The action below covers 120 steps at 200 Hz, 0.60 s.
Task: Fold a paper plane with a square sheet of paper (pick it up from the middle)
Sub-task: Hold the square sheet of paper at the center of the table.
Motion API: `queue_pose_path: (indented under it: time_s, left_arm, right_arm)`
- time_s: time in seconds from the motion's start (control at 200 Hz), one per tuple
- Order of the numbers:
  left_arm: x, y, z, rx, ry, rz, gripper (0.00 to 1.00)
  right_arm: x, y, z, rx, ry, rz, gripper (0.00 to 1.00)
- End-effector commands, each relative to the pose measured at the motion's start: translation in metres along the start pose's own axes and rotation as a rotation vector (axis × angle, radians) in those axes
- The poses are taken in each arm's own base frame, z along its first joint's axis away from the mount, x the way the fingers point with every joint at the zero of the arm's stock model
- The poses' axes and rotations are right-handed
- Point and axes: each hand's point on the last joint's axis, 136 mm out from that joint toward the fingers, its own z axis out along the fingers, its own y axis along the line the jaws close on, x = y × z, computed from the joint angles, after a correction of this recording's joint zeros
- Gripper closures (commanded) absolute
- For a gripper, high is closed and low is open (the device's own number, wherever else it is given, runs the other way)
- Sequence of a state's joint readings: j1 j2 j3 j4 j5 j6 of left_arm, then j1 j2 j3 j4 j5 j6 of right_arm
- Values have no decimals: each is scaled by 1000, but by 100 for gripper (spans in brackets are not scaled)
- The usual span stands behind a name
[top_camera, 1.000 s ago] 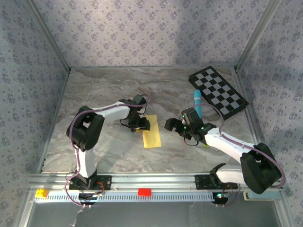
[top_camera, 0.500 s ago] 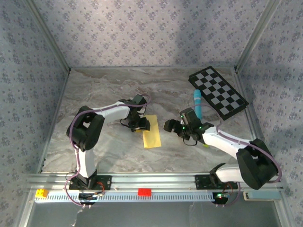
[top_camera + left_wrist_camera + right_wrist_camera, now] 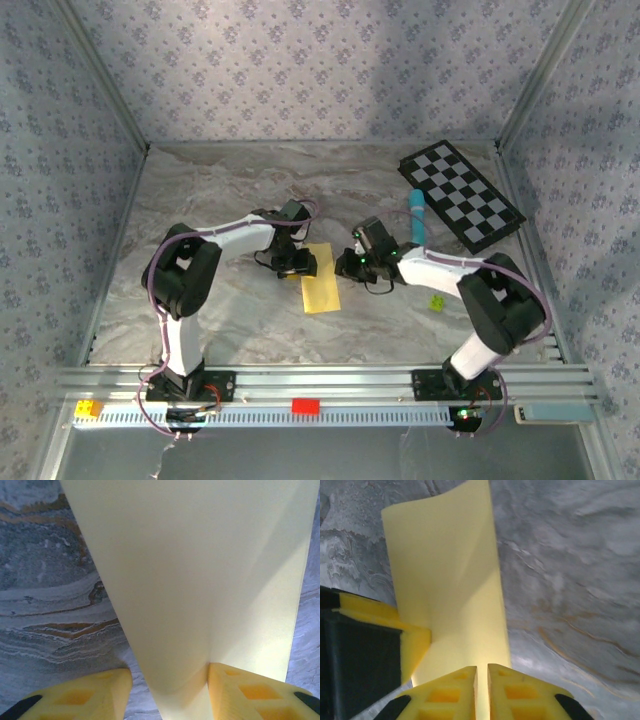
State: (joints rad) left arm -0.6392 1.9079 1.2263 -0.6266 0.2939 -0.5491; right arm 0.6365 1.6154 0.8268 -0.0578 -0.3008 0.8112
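The square sheet of paper [image 3: 322, 285] lies folded into a narrow yellow strip on the marble table's middle. My left gripper [image 3: 297, 262] sits at its upper left end. In the left wrist view a raised flap of the paper [image 3: 190, 570] stands between the fingers of the left gripper [image 3: 169, 670]; it touches the right finger [image 3: 250, 695], with a gap to the left one, so the jaws are open. My right gripper [image 3: 351, 265] is at the strip's right edge. Its fingers [image 3: 455, 690] are closed to a thin slit over the paper [image 3: 445, 555].
A black-and-white checkered board [image 3: 462, 195] lies at the back right, with a light-blue marker [image 3: 415, 215] beside it. A tiny yellow-green toy block [image 3: 437, 301] rests under the right forearm. Patterned walls enclose the table on three sides; the metal rail [image 3: 320, 385] runs along the front.
The right arm swung left from the table's right side up to the paper's edge, and its jaws went from wide open to nearly together. The left arm and the paper stayed put.
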Motion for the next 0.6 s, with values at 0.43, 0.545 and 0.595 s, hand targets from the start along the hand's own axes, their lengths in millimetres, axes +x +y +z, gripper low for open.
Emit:
queue_pose_path:
  time_s: [0.43, 0.545, 0.595]
  left_arm:
    - [16, 23, 35, -93, 74, 8, 53]
    - [16, 23, 36, -93, 73, 7, 53]
    - [16, 23, 36, -90, 73, 7, 53]
  right_arm:
    - [2, 13, 40, 5, 124, -38, 95]
    - [9, -1, 48, 61, 155, -26, 95]
    - [13, -9, 50, 92, 169, -26, 95]
